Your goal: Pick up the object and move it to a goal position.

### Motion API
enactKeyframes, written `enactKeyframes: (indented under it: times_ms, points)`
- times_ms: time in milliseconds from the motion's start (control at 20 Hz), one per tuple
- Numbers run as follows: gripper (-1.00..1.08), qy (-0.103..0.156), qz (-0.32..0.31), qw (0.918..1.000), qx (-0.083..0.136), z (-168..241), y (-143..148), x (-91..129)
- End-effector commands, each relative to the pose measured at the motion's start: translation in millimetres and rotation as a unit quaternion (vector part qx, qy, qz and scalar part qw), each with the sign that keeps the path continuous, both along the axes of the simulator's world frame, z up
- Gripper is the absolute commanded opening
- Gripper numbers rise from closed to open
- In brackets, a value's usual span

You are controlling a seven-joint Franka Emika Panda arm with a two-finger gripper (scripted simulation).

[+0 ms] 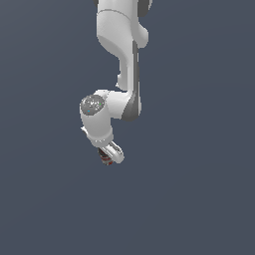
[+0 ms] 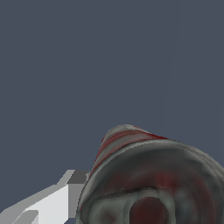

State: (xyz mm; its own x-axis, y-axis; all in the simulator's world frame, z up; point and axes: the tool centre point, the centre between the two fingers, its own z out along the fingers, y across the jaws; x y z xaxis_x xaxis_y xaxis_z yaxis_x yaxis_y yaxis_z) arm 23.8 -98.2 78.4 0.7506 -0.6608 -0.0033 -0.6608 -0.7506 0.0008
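The object (image 1: pixel 105 161) is a tiny can-like cylinder with red marks, sitting between the fingertips of my gripper (image 1: pixel 108 157) at the end of the white arm. In the wrist view the object (image 2: pixel 153 175) fills much of the picture: a dark round top with a greyish rim and red stripes down its side. One white finger (image 2: pixel 52 201) presses against its side; the other finger is out of view. The gripper is shut on the object. Whether the object touches the floor or hangs above it cannot be told.
A plain dark blue-grey floor (image 1: pixel 199 199) spreads all around. The white arm (image 1: pixel 122 60) comes down from the top of the exterior view. No goal marker shows.
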Motion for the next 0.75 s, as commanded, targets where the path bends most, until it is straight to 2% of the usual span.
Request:
enactKeyframes:
  times_ms: [0, 350, 700]
  points:
    - [-1.0, -0.001, -0.001, 1.0, -0.001, 2.4, -26.9, 0.2]
    - [-1.0, -0.001, -0.001, 1.0, -0.001, 3.8, -71.8, 1.1]
    - [-1.0, -0.001, -0.001, 1.0, -0.001, 3.9, -76.0, 2.7]
